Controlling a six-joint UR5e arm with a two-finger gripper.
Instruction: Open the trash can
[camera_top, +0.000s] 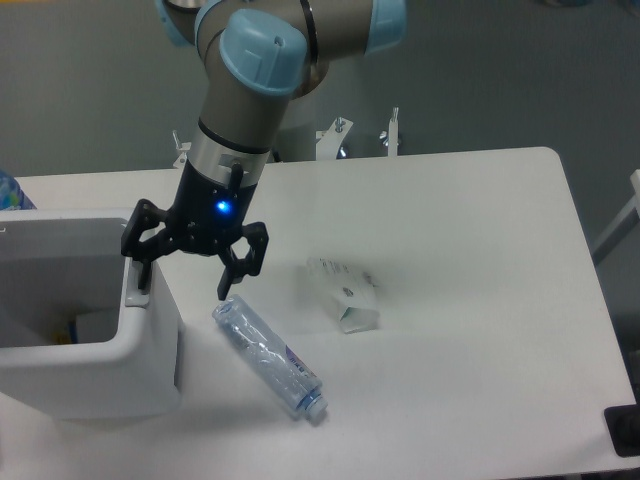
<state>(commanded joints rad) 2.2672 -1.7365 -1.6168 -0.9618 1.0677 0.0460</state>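
The trash can (150, 370) is a big white boxy bin at the table's left front. Its top stands open and I see down into its grey inside, where a yellow and a white item lie. I cannot make out the lid as a separate part. A grey tab (134, 295) sits on its right rim. My gripper (183, 288) points down over that right rim, open and empty. Its left finger (142, 272) is at the grey tab; whether it touches is unclear. Its right finger (228, 285) hangs outside the bin above the table.
A crushed clear plastic bottle (268, 360) lies just right of the bin, under the right finger. A small white carton (345, 295) lies in the table's middle. A blue object (8, 190) shows at the left edge. A black item (625, 430) sits at the right front corner.
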